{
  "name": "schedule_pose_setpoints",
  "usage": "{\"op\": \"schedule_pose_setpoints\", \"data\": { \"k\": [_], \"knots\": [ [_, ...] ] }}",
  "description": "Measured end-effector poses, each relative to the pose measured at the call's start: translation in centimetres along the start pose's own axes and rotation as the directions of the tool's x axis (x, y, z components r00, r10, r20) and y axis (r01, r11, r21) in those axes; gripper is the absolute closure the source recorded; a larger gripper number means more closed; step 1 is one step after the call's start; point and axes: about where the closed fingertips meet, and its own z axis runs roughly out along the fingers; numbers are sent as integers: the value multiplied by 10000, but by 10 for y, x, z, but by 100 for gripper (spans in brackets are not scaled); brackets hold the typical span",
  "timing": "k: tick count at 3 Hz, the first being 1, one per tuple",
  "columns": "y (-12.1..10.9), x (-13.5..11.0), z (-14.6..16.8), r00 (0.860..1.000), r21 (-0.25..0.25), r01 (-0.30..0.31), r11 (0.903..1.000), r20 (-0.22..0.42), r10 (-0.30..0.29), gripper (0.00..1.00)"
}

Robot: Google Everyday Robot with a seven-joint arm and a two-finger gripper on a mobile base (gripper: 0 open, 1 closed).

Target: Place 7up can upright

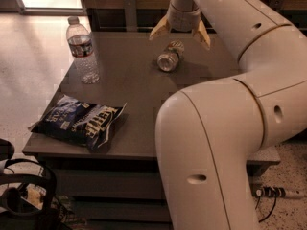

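Note:
The 7up can (pixel 171 56) lies on its side on the dark table (pixel 129 80), toward the far middle, its silver end facing me. My gripper (pixel 180 35) hangs just above and behind the can with its two yellowish fingers spread wide to either side, open and empty. One fingertip (pixel 158 31) is to the can's upper left, the other (pixel 203 37) to its upper right. The gripper does not touch the can.
A clear plastic water bottle (pixel 82 50) stands upright at the table's far left. A dark blue chip bag (pixel 79 120) lies near the front left edge. My large arm (pixel 225 128) fills the right side. Black gear (pixel 24 195) sits on the floor at lower left.

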Motion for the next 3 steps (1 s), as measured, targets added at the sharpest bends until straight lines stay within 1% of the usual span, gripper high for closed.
{"op": "schedule_pose_setpoints", "data": {
  "k": [1,2,3],
  "knots": [
    [6,-9,6,9999,192,-119,9997,-74,121,0],
    [1,-9,20,9987,609,-412,9973,-258,428,0],
    [-6,-8,32,9965,789,-652,9947,-467,691,0]
  ]
}}
